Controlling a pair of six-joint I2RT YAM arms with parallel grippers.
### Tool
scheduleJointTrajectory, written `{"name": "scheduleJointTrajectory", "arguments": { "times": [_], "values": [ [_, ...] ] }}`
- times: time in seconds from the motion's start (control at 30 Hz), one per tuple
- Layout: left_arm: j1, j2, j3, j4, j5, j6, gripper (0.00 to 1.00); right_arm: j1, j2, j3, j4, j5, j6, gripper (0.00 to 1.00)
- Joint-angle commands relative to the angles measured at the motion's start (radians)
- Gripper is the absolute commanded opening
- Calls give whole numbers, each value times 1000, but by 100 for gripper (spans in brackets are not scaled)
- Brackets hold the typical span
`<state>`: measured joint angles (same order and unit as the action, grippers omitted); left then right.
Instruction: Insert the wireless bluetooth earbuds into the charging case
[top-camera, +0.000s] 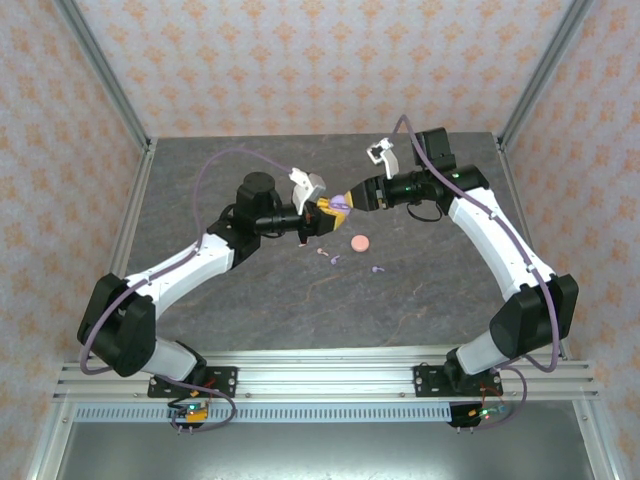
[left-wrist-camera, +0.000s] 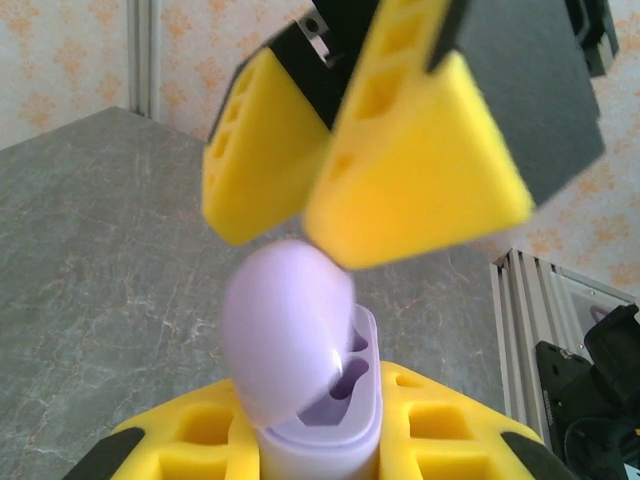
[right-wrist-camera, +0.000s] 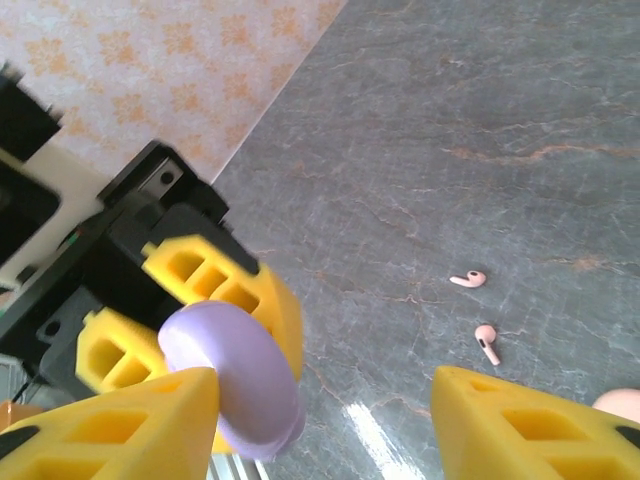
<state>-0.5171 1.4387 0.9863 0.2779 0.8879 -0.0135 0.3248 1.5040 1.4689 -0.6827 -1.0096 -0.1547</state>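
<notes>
Two pink earbuds (right-wrist-camera: 487, 342); pink case (right-wrist-camera: 621, 402), probably, cropped.

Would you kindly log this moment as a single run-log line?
left end effector: shut on lilac case | lid: open | right end effector: open | pink earbuds: on table

lilac case (top-camera: 340, 203) raised, pink case (top-camera: 360, 243) on table (top-camera: 250, 300)

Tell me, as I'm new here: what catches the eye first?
A lilac rounded plastic charging case, lid open, is clamped in the left gripper above the middle of the grey marbled tabletop, the open right gripper close by its lid. Two tiny pale pink plastic earbuds lie loose below, near a round pink case.
</notes>
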Motion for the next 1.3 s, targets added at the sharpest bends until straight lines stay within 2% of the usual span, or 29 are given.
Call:
{"name": "scheduleJointTrajectory", "arguments": {
  "times": [0.0, 0.17, 0.27, 0.4, 0.57, 0.7, 0.93, 1.27],
  "values": [
    [-31, -57, 6, 45, 29, 73, 3, 10, 16, 21, 7, 93, 29, 59],
    [-31, -51, 9, 14, -32, 78, 2, 9, -3, 9, 49, 184, 81, 61],
    [-31, -47, 9, -5, -59, 72, 2, 10, -29, -12, 88, 301, 136, 63],
    [-31, -39, 10, -39, -36, 82, 2, 9, -50, -33, 95, 459, 191, 63],
    [-29, -41, -47, 79, -28, 27, 0, -2, -39, -54, 42, 620, 239, 63],
    [-28, -34, -65, 121, -13, -6, 1, -4, -29, -81, -19, 594, 208, 63],
    [-17, -32, -113, 200, 19, -64, 0, -1, -34, -243, -43, 523, 175, 62],
    [-18, -90, -162, 131, 5, -63, 1, 22, 13, -403, -1, 465, 130, 55]
  ]
}}
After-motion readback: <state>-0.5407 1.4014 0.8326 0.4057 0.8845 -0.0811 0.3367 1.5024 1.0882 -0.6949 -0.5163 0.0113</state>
